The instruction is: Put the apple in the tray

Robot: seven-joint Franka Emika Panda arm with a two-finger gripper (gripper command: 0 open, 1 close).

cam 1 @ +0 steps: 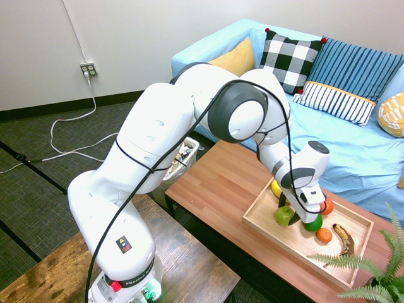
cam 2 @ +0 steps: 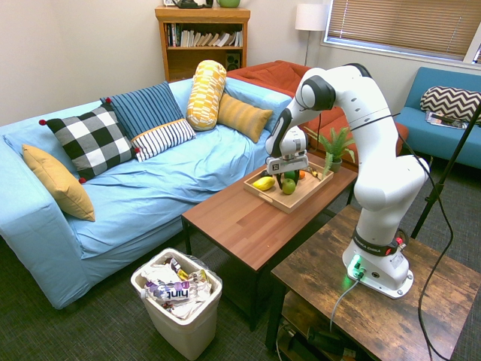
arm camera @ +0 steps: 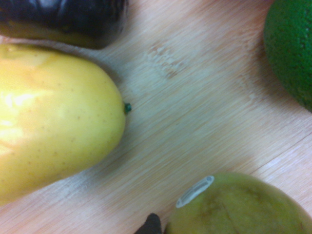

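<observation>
The light yellow-green apple (cam 1: pixel 285 216) (cam 2: pixel 288 186) is low over the near end of the light-wood tray (cam 1: pixel 297 249) (cam 2: pixel 298 204), and my gripper (cam 1: pixel 284 206) (cam 2: pixel 287 178) is shut on it from above. From the exterior views I cannot tell whether the apple touches the tray floor. Close up in the wrist view, the apple (arm camera: pixel 239 207) carries a small sticker, and bare tray wood (arm camera: pixel 195 107) lies behind it. A yellow mango (cam 1: pixel 276 188) (cam 2: pixel 264 183) (arm camera: pixel 53 117) lies right beside the apple.
Also in the tray are a darker green fruit (cam 1: pixel 312 223) (arm camera: pixel 292 48), two oranges (cam 1: pixel 324 235) and an overripe banana (cam 1: pixel 344 238). The tray sits on a wooden coffee table (cam 1: pixel 214 183) by a blue sofa (cam 2: pixel 165 188). A fern (cam 1: pixel 372 271) stands at the table's end and a white bin (cam 2: pixel 177 297) on the floor.
</observation>
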